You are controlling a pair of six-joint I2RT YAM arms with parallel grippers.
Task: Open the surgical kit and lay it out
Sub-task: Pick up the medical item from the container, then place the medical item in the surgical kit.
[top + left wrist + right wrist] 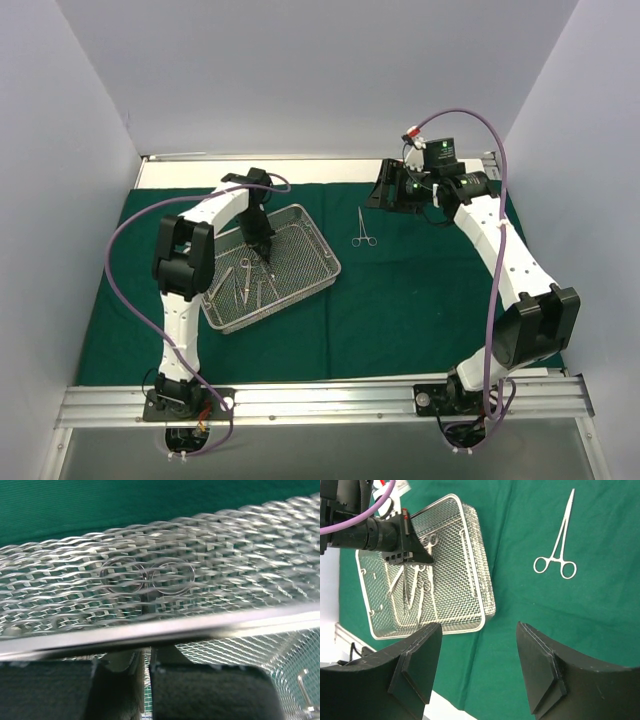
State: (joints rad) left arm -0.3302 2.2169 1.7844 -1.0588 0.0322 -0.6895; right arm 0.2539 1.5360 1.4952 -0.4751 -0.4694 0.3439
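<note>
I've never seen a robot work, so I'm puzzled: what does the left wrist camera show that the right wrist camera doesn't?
Left wrist only: a blurry close-up of two ring handles against the wire tray's mesh. Right wrist only: a clamp lying alone on the green cloth, and the open right pincer. Both: the tray, the cloth and the shut left pincer.

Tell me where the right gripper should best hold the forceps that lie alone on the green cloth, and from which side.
Grip the forceps across the two slim shanks, between the ring handles and the tip, coming straight down from above. They lie flat on the green cloth, closed and narrow there, so the open right gripper could likely span them.
</note>
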